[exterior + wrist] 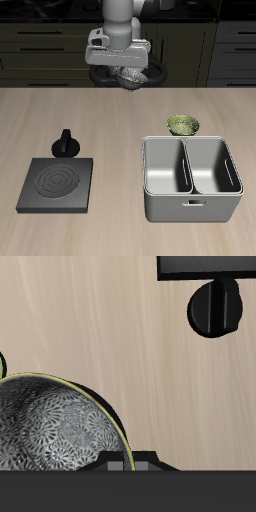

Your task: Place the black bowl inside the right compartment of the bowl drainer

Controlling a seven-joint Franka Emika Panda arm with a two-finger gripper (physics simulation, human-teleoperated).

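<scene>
The black bowl point(129, 76) hangs in the air over the back of the table, dark outside and speckled grey-white inside point(50, 434). My gripper point(127, 66) is shut on its rim, and in the wrist view the gripper point(120, 464) meets the rim at the frame's edge. The bowl drainer point(191, 196), a grey metal bin with a central divider, stands nearer the table's front edge, well below and to the side of the bowl. Both of its compartments hold nothing.
A green-yellow patterned bowl point(182, 124) sits just behind the drainer. A flat black square stove plate point(58, 185) lies near the front edge, with its small black control knob point(67, 144) behind it; the wrist view shows both, plate point(205, 265) and knob point(215, 307).
</scene>
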